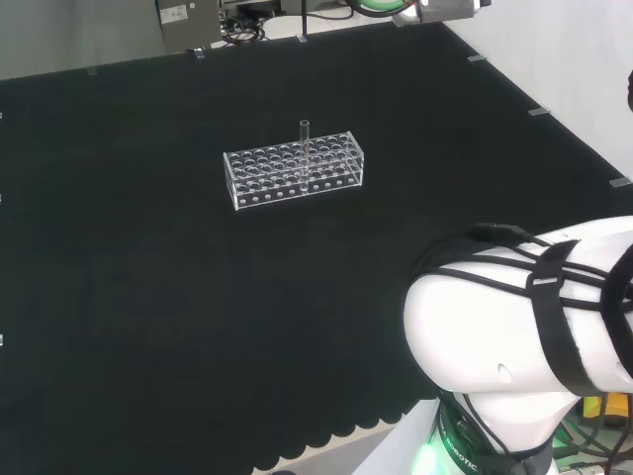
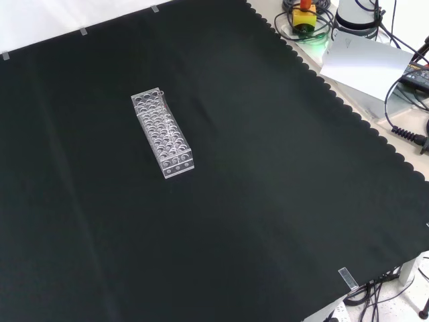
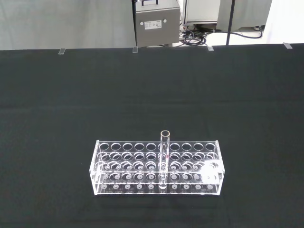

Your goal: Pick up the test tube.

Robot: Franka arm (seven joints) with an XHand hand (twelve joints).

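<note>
A clear test tube [image 1: 305, 139] stands upright in a clear plastic rack [image 1: 295, 168] with several rows of holes, out in the middle of the black cloth. Seen from the wrist, the tube [image 3: 164, 156] rises from a hole near the middle of the rack [image 3: 156, 168], which lies some way ahead of the camera. In the front view the rack [image 2: 163, 136] lies lengthwise at the upper left of the cloth. The arm's white links [image 1: 524, 317] sit at the lower right of the head view, well away from the rack.
Bare black cloth [image 2: 255, 201] surrounds the rack on all sides. Its scalloped edge [image 2: 355, 121] runs down the right of the front view, with cables, a white sheet [image 2: 365, 64] and a yellow and red button [image 2: 305, 17] beyond. Grey equipment [image 3: 156, 21] stands past the far edge.
</note>
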